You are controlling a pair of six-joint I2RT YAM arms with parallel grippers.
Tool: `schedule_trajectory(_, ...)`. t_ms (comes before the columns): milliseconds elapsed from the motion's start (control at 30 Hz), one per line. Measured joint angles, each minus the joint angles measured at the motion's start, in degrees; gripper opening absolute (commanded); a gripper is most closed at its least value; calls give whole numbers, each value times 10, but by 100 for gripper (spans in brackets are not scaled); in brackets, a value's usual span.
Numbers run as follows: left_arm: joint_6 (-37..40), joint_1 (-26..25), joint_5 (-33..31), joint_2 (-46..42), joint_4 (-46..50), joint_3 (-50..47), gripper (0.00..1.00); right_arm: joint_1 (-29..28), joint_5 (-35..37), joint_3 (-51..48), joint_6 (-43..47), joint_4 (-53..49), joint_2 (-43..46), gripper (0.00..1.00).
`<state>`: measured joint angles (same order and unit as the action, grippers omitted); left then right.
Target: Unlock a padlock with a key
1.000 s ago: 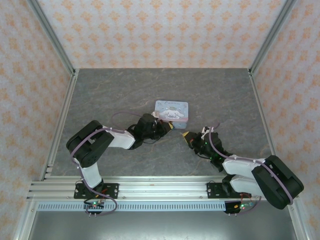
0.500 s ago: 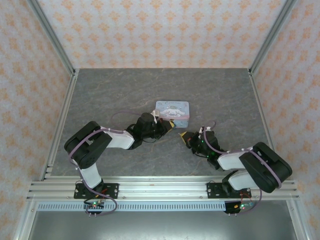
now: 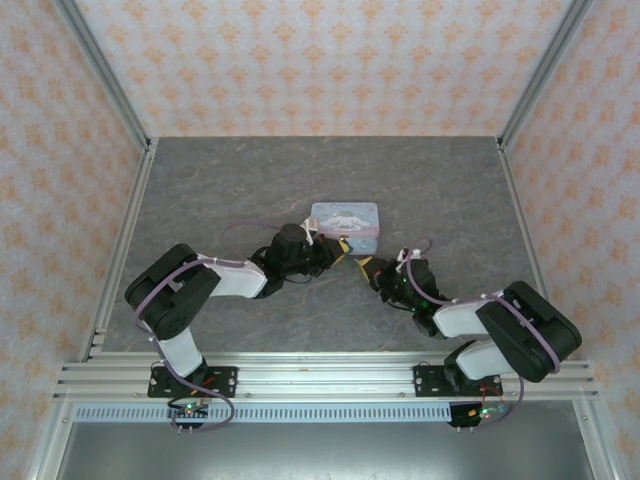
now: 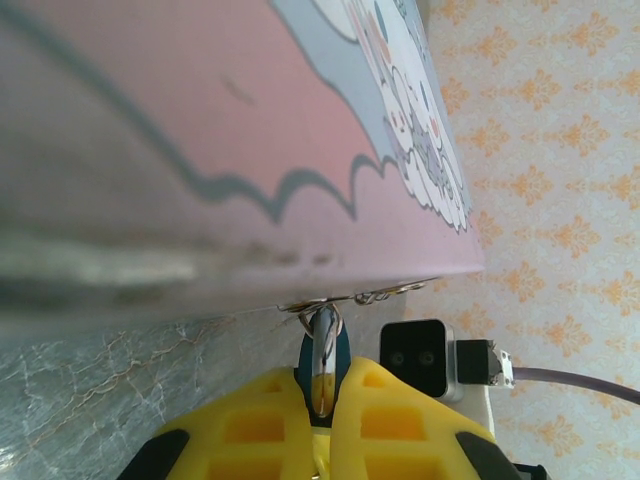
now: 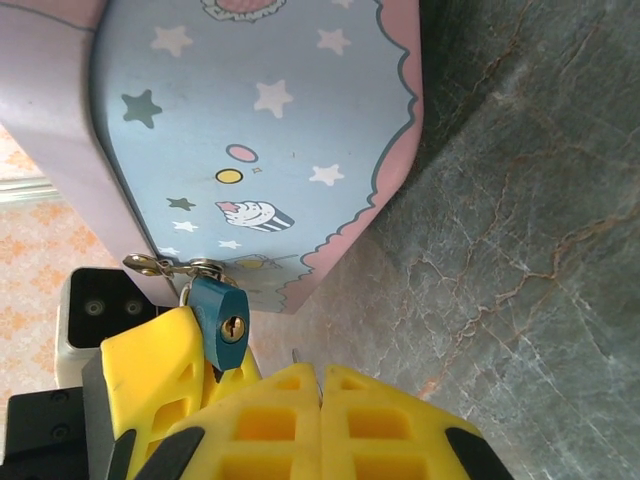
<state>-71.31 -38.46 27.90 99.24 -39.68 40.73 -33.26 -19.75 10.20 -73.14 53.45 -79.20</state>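
The padlock [image 5: 225, 322] is small and dark teal with a brass keyhole facing the right wrist camera. It hangs from the latch of the pastel cartoon tin [image 3: 344, 217]. My left gripper [image 3: 338, 251] is shut on the padlock [image 4: 322, 362], whose shackle runs through the tin's metal hasp [image 4: 330, 300]. My right gripper [image 5: 321, 375] is shut on the key. Only the key's thin metal tip [image 5: 297, 353] pokes out between the fingers, just below and right of the keyhole. In the top view the right gripper [image 3: 369, 268] sits close to the left one at the tin's near edge.
The tin [image 5: 260, 130] lies flat on the grey stone-patterned table [image 3: 250, 180] near the middle. Aluminium frame posts and patterned walls close in the sides and back. The left gripper's yellow fingers [image 5: 150, 370] crowd the space beside the padlock.
My right gripper has moved left and a little forward, towards the padlock and the tin's near corner. The left gripper has stayed in place on the padlock.
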Motion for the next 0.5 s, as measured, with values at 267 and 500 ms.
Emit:
schedule_trajectory(267,-24,0,0,0,-17,0,0,0,18,0,-14,0,26,0)
schedule_trajectory(500,-29,0,0,0,-20,0,0,0,24,3,-14,0,36,0)
